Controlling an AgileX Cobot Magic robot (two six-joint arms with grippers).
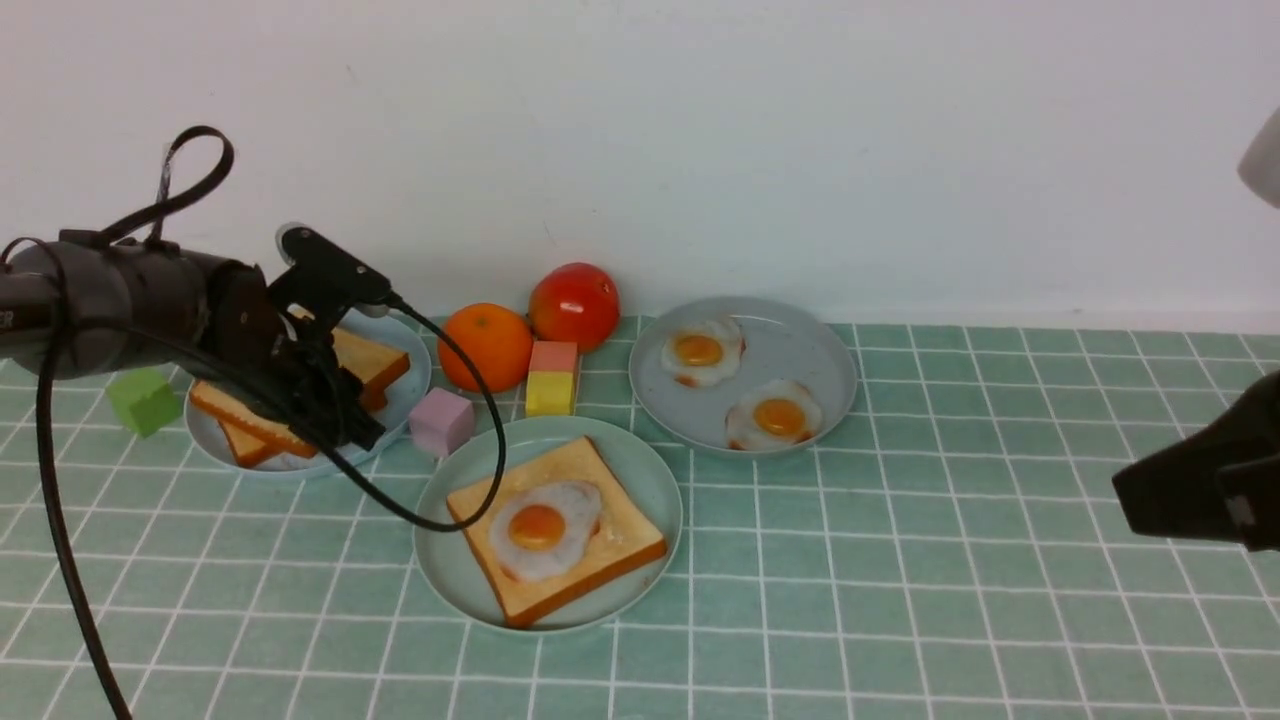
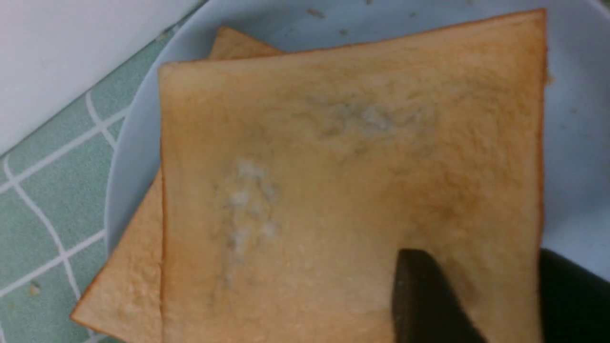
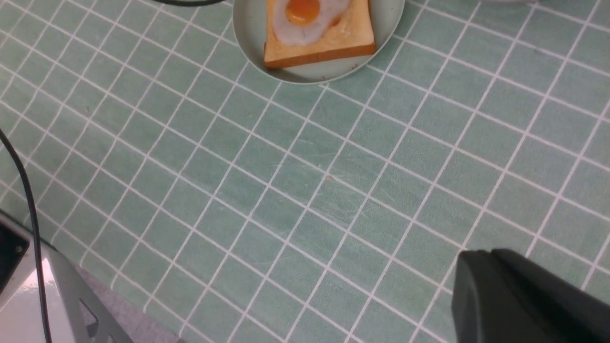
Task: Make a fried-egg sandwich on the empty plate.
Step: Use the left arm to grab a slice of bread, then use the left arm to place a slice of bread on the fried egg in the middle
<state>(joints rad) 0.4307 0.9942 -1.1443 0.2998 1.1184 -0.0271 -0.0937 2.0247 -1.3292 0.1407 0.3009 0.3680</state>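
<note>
Golden-brown, likely stiff and light, the square toast slice [image 2: 333, 166] on the round pale blue plate [image 1: 408, 398] at the frame's left wants nipping by its crust edge, where my left pincer [image 1: 348, 428] sits, half open, closing or not I cannot tell.

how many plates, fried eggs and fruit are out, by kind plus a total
plates: 3 (mint-green plate, grey plate, pale blue plate)
fried eggs: 3
fruit: 2 (orange, tomato)
total: 8
</note>
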